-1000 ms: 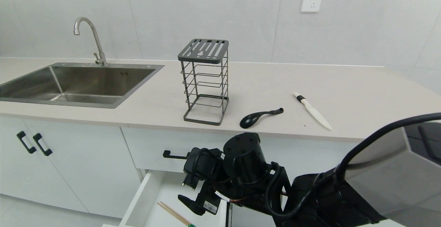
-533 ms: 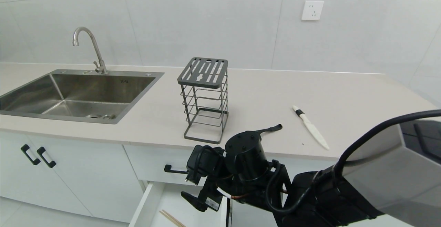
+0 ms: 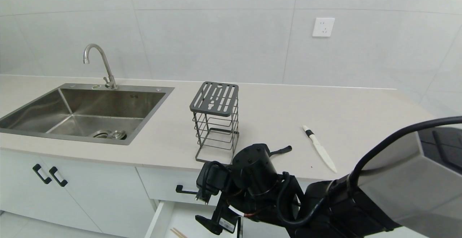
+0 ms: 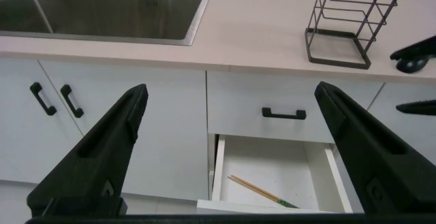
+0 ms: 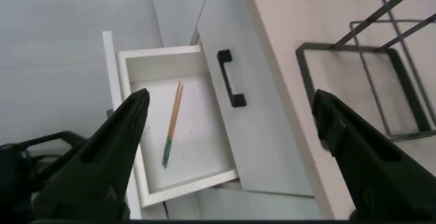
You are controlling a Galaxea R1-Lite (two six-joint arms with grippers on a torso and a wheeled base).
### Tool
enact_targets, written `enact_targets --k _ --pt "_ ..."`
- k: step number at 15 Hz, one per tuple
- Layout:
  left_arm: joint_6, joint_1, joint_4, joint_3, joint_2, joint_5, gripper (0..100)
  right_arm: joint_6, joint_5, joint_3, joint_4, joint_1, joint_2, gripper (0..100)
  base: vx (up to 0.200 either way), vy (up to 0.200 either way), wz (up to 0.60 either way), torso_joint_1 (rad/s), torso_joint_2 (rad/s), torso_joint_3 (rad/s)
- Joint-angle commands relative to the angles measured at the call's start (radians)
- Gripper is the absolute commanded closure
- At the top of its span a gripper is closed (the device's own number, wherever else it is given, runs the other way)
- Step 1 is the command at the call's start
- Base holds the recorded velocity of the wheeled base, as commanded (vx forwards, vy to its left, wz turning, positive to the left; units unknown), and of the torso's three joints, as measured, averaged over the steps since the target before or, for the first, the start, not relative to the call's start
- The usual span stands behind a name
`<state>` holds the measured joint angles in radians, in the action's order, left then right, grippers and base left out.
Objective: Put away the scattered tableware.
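A black spoon (image 3: pixel 281 150) lies on the counter beside the wire rack (image 3: pixel 216 122); my right arm's wrist hides its bowl. The spoon (image 4: pixel 412 52) also shows at the counter's front edge in the left wrist view. To its right lies a white knife (image 3: pixel 319 148) with a black band. Below the counter an open drawer (image 4: pixel 219 169) holds a pair of chopsticks (image 4: pixel 262 191). My right gripper (image 3: pixel 213 223) hangs open in front of that drawer (image 5: pixel 126 101), above the chopsticks (image 5: pixel 172 123). My left gripper (image 4: pixel 230 91) is open and faces the cabinet front, holding nothing.
A steel sink (image 3: pixel 47 104) with a tap (image 3: pixel 103 63) is set into the counter's left end. A closed drawer with a black handle (image 4: pixel 283 114) sits above the open one. Cabinet doors with black handles (image 3: pixel 48 174) stand at the left. A socket (image 3: pixel 323 27) is on the wall.
The head camera has moved, so the counter and everything on it sit lower in the picture. My right wrist now covers the spoon's bowl, which was in plain sight a second ago.
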<state>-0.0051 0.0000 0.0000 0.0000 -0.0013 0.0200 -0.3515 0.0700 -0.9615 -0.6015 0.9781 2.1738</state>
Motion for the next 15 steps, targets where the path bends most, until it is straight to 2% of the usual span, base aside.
enact_targets --k 1,5,8,11,13,15 --pt "-0.001 0.0 0.0 0.0 0.001 0.0 0 0.026 0.001 -0.016 0.054 0.005 -0.016 0 0.0 0.0 0.0 0.066 -0.12 -0.061" --pt "0.001 0.0 0.0 0.0 0.001 0.0 0 0.043 0.017 -0.014 0.085 -0.013 -0.016 0 0.0 0.0 0.0 0.01 -0.02 -0.009" --pt "-0.001 0.0 0.0 0.0 0.001 0.0 0 0.078 0.016 0.063 0.072 -0.073 -0.055 0 0.0 0.0 0.0 0.0 0.0 0.0" --pt "0.001 0.0 0.0 0.0 0.001 0.0 0 0.108 0.017 0.211 0.031 -0.194 -0.175 0 0.0 0.0 0.0 0.0 0.0 0.0" --pt "-0.001 0.0 0.0 0.0 0.001 0.0 0 0.106 0.019 0.241 0.02 -0.266 -0.221 0 0.0 0.0 0.0 0.0 0.0 0.0" --pt "0.001 0.0 0.0 0.0 0.001 0.0 0 0.101 0.091 0.262 -0.034 -0.343 -0.223 0 0.0 0.0 0.0 0.0 0.0 0.0"
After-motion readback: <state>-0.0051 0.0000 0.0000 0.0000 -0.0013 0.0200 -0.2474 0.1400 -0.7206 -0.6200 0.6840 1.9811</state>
